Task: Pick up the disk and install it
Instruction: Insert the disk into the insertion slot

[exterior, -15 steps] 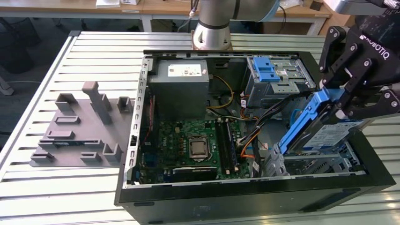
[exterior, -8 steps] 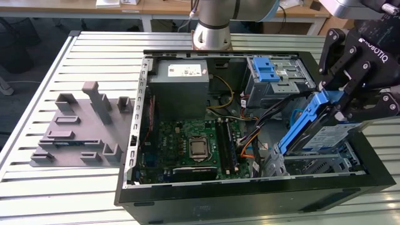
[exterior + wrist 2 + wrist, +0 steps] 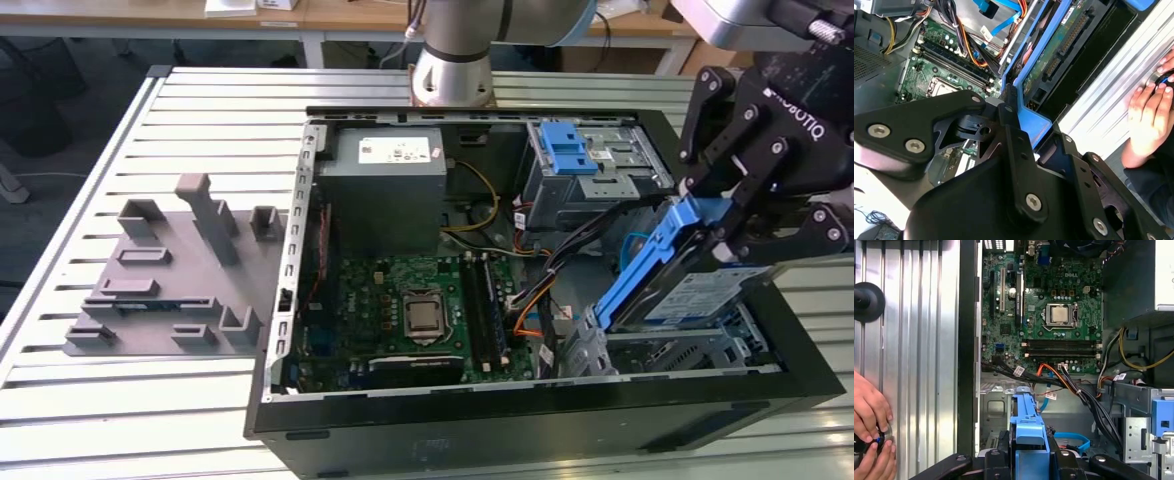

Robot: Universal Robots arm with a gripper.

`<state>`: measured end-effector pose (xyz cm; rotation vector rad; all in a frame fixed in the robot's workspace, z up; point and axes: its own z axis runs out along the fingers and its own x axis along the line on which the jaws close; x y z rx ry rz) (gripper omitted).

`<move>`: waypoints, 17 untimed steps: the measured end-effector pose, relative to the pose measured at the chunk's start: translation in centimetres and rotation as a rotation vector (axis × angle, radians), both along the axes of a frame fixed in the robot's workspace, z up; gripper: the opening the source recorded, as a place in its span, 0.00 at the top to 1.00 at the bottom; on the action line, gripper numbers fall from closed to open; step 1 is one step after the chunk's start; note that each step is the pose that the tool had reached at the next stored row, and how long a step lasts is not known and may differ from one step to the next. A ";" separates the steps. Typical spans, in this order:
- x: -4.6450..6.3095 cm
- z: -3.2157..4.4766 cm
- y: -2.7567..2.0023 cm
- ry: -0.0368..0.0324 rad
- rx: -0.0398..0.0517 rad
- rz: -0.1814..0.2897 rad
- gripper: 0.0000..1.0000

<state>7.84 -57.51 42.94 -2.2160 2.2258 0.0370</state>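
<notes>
The arm reaches in from the exterior view's upper right, its black gripper [image 3: 754, 230] angled down over the open computer case [image 3: 287, 300]. Its fingers clamp narrowly on the disk [image 3: 687, 290], which is tilted with its lower end at the metal drive bay [image 3: 667, 350]. The disk and the grey power supply [image 3: 387, 190] carry white printed labels. A person's hands [image 3: 869, 415] rest on the slatted table [image 3: 200, 120].
</notes>
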 end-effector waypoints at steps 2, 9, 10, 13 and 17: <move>0.0 -0.08 -0.01 0.0000 0.0001 -0.001 0.64; 0.0 -0.47 -0.03 0.0000 0.0000 -0.001 0.64; 0.0 -0.53 -0.03 0.0000 0.0001 -0.001 0.64; 0.0 -0.71 -0.04 0.0000 0.0001 -0.001 0.64; 0.0 -1.00 -0.05 0.0000 0.0000 -0.001 0.64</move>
